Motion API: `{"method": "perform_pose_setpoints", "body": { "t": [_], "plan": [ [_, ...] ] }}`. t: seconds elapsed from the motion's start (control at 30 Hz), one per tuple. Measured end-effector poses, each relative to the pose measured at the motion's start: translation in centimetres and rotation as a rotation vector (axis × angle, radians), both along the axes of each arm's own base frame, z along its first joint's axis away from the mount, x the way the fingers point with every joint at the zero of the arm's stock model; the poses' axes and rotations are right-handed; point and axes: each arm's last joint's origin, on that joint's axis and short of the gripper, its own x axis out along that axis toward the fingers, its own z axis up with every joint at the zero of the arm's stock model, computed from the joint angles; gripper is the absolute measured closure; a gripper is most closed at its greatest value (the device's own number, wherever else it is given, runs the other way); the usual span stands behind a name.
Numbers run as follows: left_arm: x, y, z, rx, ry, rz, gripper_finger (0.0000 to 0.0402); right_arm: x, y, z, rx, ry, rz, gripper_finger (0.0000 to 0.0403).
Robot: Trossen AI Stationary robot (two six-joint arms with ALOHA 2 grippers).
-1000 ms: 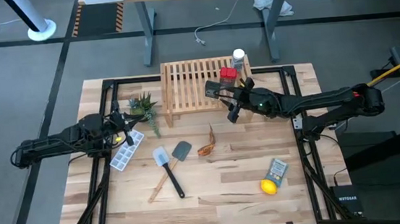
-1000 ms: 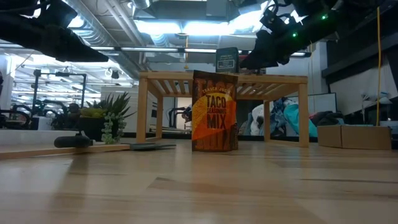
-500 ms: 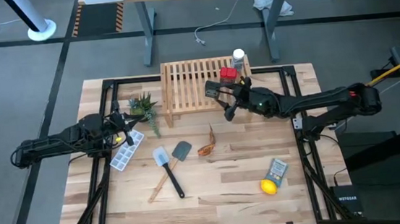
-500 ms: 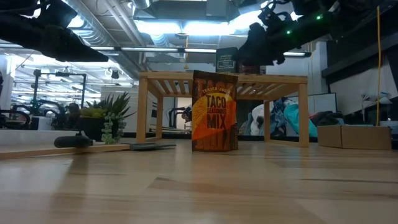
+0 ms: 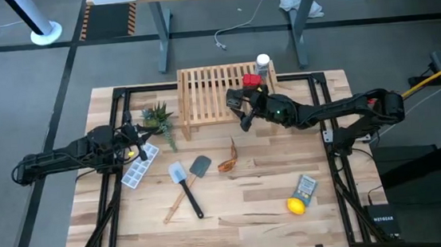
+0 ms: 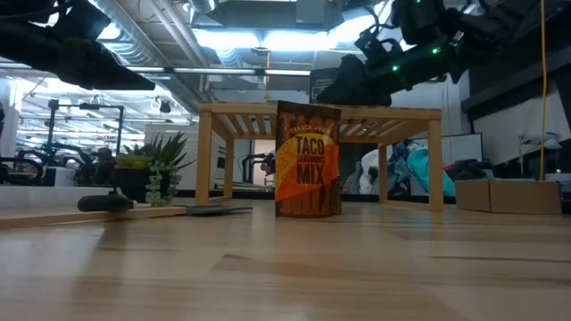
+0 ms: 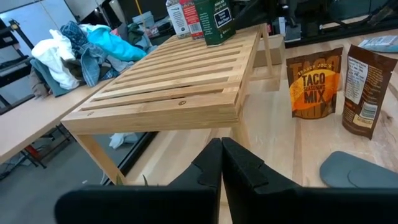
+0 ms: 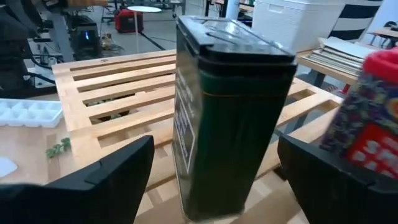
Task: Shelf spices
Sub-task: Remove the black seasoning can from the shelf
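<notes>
About to grasp black box (image 8: 230, 112) upright on shelf (image 5: 210, 92): right gripper (image 5: 241, 112) fingers open, box between them; close them on it next. Left gripper (image 7: 221, 171) fingers closed.

In the right wrist view the red container (image 8: 371, 118) is blurred and cut by the picture's edge — its label cannot be read. The dark green tin (image 8: 227, 118) hides the shelf (image 8: 118, 87) slats behind it. In the low view the taco mix packet (image 6: 308, 160) covers the shelf's middle — the tin's base stays unseen.
</notes>
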Motion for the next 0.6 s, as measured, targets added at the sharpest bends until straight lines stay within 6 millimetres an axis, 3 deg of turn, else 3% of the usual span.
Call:
{"method": "perform_pose_setpoints", "body": {
  "t": [0.23,0.6],
  "plan": [
    [-0.01,0.00,-0.03,-0.001,0.003,0.000,0.0397,0.14,-0.25,-0.29,0.003,-0.003,0.008,0.0093],
    [0.00,0.00,-0.02,-0.004,0.001,0.001,0.0397,0.26,-0.27,0.46,-0.021,-0.077,0.010,0.0253]
  ]
}}
